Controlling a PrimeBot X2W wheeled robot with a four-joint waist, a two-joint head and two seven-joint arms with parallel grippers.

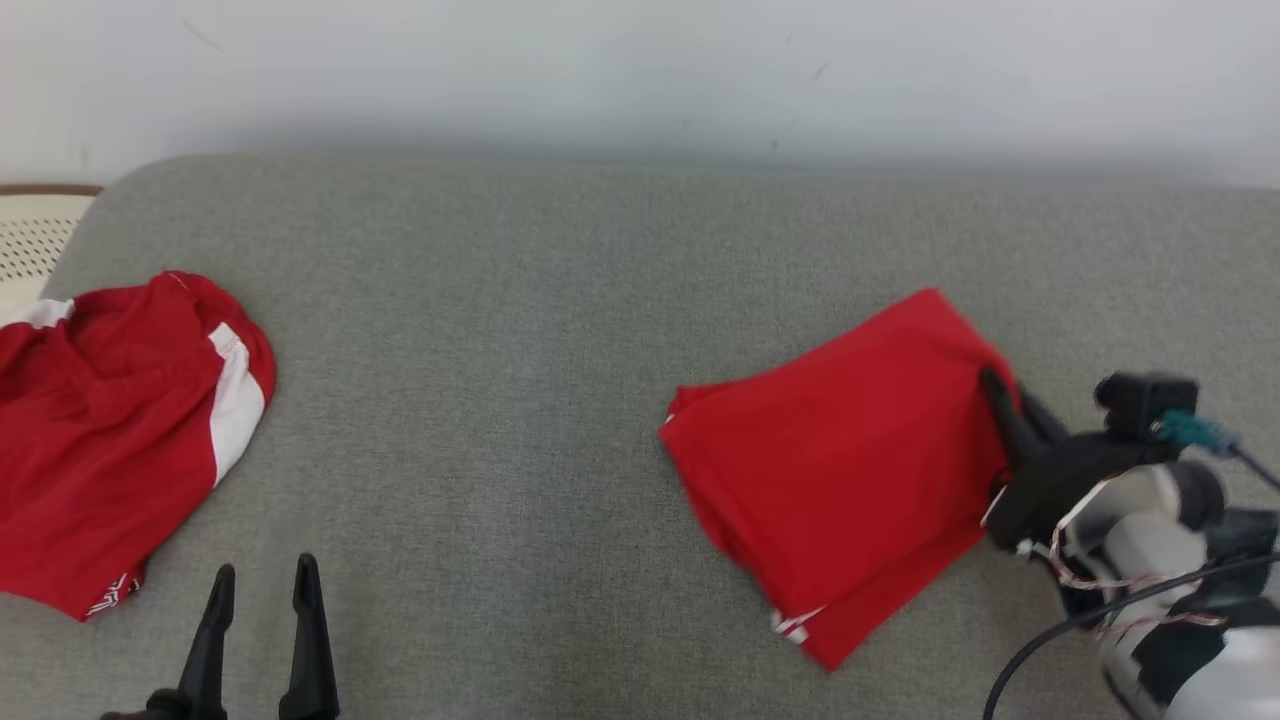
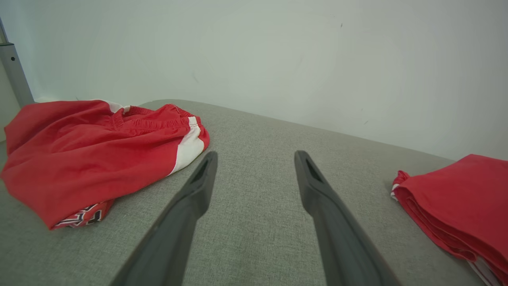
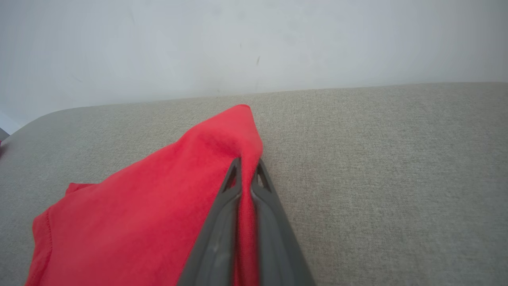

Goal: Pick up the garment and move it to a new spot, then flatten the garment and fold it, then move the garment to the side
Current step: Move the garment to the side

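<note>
Okay, right pincer (image 1: pixel 1003 392) is clamped narrow on the folded red garment (image 1: pixel 840 460), fingers (image 3: pixel 220 226) nearly together with a strip of red cloth pinched between them, grip on the garment's right-hand edge close to its far corner. In the right wrist view that corner peaks just beyond the tips and the rest of the cloth spreads down and to the left of the pincer, lying on the grey upholstered cushion (image 1: pixel 500 350). Garment is a flat stack of layers, set at a slant on the cushion, white hem trim showing at its near corner, left of the right pincer and closer to the robot. Cloth's near-left edge is a bit blurred in the head view. Then left pincer (image 1: pixel 265 575): wide open, grey cushion showing between its fingers, tips low over the cushion, cannot tell if they touch it. Folded garment sits well off to this pincer's right, apart from it. On its left and a little ahead lie the red-and-white shorts (image 1: pixel 110 430), crumpled, elastic waistband at the far side, white side stripe facing the pincer, printed patch at the near hem, not touching the fingers. Beyond both pincers a pale wall (image 1: pixel 640 70) runs behind the cushion; past the shorts, far left, a cream perforated panel (image 1: pixel 30 235) with a brown rim.
</note>
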